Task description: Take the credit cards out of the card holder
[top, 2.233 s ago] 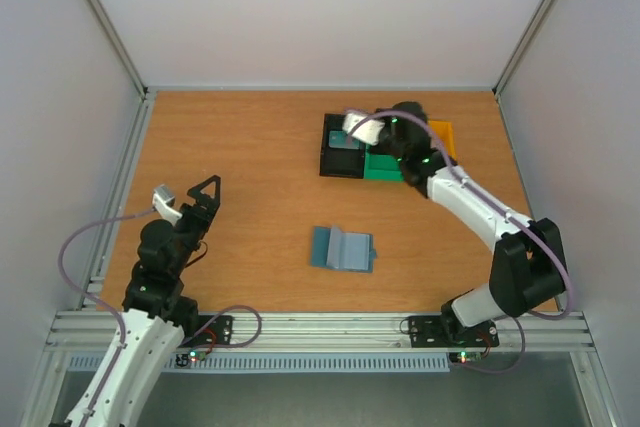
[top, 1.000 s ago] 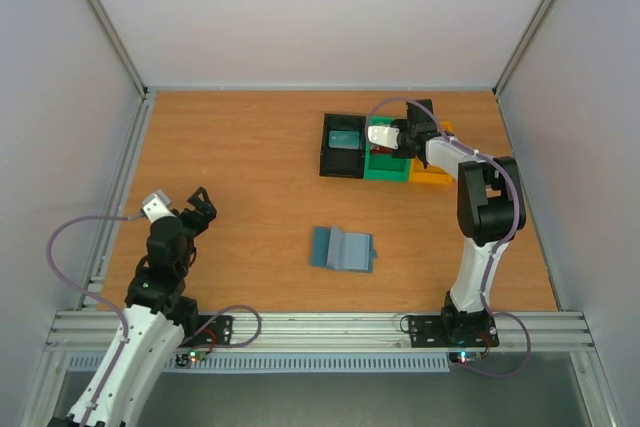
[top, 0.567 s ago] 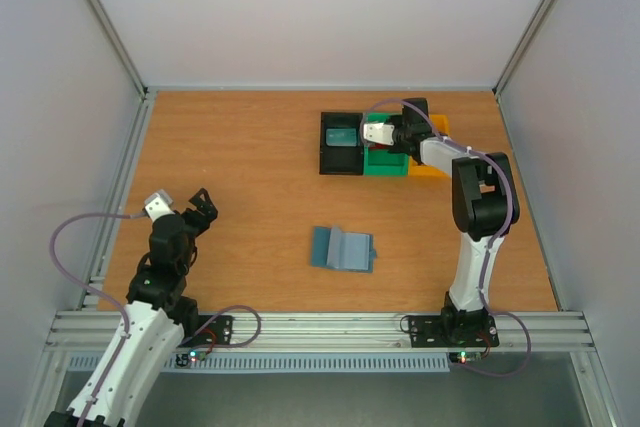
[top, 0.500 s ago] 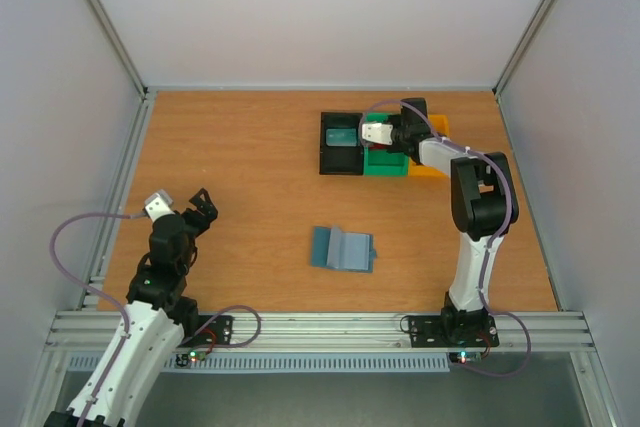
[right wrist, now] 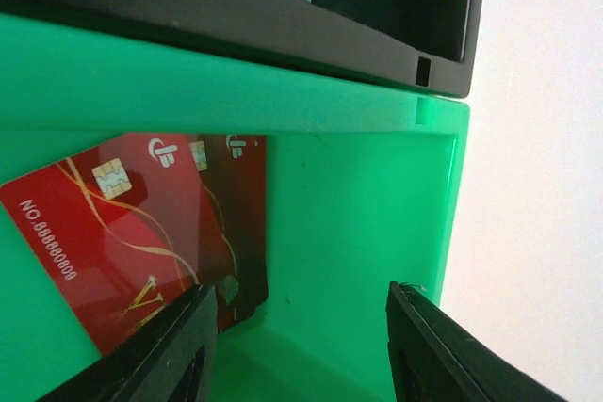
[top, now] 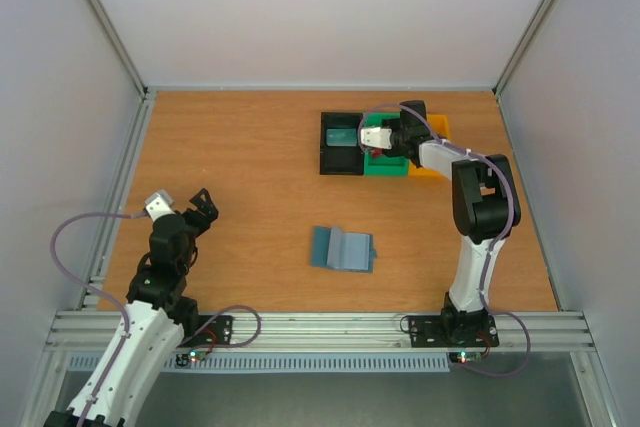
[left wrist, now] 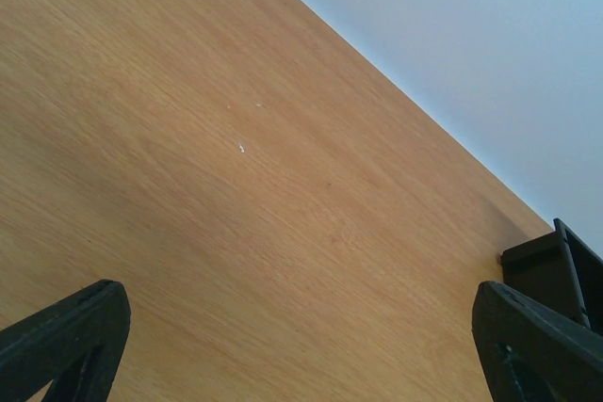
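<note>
The card holder [top: 343, 248] lies open and flat on the table, blue-grey, in front of the bins. Two red credit cards [right wrist: 108, 233] lie overlapping inside the green bin [right wrist: 358, 204], the brighter one on top of a darker one [right wrist: 240, 214]. My right gripper [right wrist: 301, 350] hangs open just above the bin floor beside them, with nothing between its fingers. In the top view the right gripper [top: 373, 150] is over the green bin [top: 386, 166]. My left gripper [top: 201, 202] stands open near the table's left front, far from the holder, over bare wood [left wrist: 301, 355].
A black bin [top: 341, 158] with a teal card [top: 342, 136] in it adjoins the green bin on the left. A yellow bin [top: 431, 171] sits on the right, partly under the right arm. The black bin's corner [left wrist: 551, 265] shows in the left wrist view.
My right gripper has opened over the green bin, and the red card now lies free beside its fingers. The left arm drew back earlier and has since stayed still.
</note>
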Motion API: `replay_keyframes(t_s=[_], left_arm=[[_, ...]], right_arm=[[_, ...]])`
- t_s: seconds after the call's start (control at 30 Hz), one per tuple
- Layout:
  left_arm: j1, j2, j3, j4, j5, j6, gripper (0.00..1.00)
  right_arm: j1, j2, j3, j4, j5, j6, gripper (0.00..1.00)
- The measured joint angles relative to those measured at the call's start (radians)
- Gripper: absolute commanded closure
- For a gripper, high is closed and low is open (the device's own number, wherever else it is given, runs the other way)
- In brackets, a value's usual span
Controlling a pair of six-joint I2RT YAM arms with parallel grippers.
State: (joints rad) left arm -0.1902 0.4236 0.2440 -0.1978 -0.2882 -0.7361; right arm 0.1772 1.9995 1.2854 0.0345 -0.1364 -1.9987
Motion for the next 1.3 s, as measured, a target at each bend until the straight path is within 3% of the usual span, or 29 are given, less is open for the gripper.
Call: replay_keyframes(t_s=[0.1,0.2,0.3,0.37,0.6,0.8,1.03,1.3], left_arm=[[0.0,0.0,0.0,0.0,0.007,0.0,0.01],[0.0,0.003,0.0,0.007,0.029,0.0,0.01],[0.0,0.019,0.0,0.047,0.086,0.011,0.01],[0.0,0.048,0.0,0.093,0.146,0.029,0.01],[-0.089,0.201,0.003,0.203,0.41,0.085,0.01],[-0.232,0.47,0.097,0.152,0.678,0.123,0.01],[-0.357,0.774,0.272,-0.033,0.866,0.226,0.01],[-0.459,1.009,0.346,0.032,0.938,0.167,0.01]], right_arm=[[0.001,-0.029,-0.01,-0.019,-0.003,0.016,0.47],[0.006,-0.085,-0.041,0.034,-0.002,0.107,0.32],[0.014,-0.192,-0.098,0.146,0.022,0.323,0.26],[0.026,-0.317,-0.106,0.156,0.053,0.573,0.25],[0.044,-0.658,-0.012,-0.117,-0.012,1.297,0.39],[0.117,-0.713,-0.148,-0.457,-0.063,1.694,0.46],[0.328,-0.69,-0.436,-0.687,-0.085,1.944,0.57],[0.395,-0.608,-0.564,-0.674,-0.11,2.056,0.66]])
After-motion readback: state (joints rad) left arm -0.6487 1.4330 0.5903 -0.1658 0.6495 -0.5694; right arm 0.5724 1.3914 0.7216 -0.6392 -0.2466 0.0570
